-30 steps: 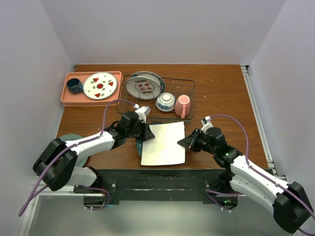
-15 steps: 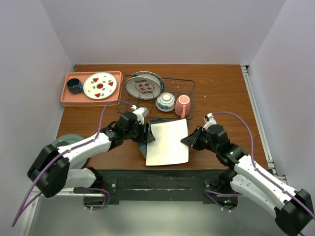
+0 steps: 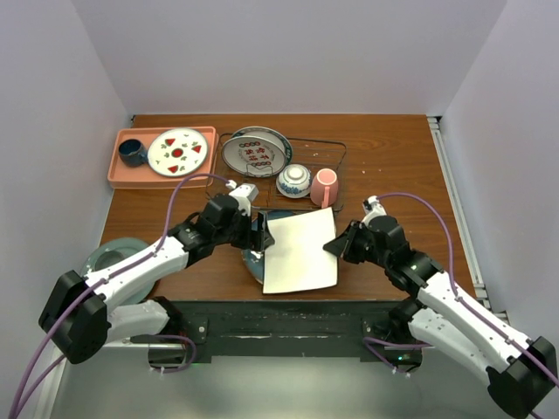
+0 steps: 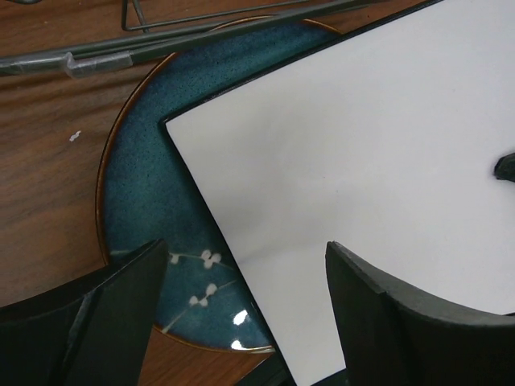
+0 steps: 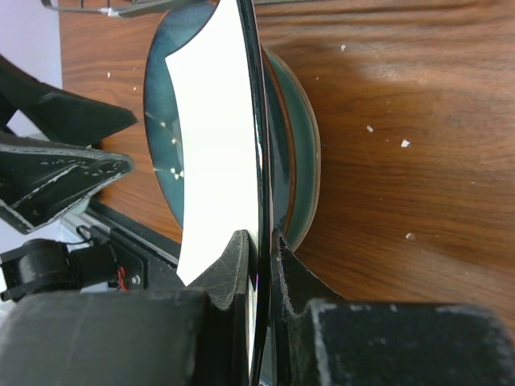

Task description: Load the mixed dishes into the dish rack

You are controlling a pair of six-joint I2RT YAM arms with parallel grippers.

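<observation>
The white square plate (image 3: pixel 300 253) lies tilted over a dark teal plate (image 3: pixel 254 263) near the front edge. My right gripper (image 3: pixel 335 245) is shut on its right edge, with the thin rim pinched between the fingers (image 5: pixel 241 269). At the plate's left edge my left gripper (image 3: pixel 262 237) stands open, its fingers (image 4: pixel 96 322) spread apart and holding nothing. The dish rack (image 3: pixel 339 155) behind holds the lettered round plate (image 3: pixel 256 152), the patterned bowl (image 3: pixel 294 181) and the pink mug (image 3: pixel 325 187). A pale green plate (image 3: pixel 106 256) shows partly under my left arm.
A salmon tray (image 3: pixel 116 177) at the back left carries a white plate with red marks (image 3: pixel 180 152) and a dark blue cup (image 3: pixel 133 153). The rack's front wire (image 4: pixel 201 44) runs just beyond the teal plate (image 4: pixel 153 193).
My left gripper has opened and let go of the square plate's left edge. The plate, held by my right gripper, has shifted a little to the right and away.
</observation>
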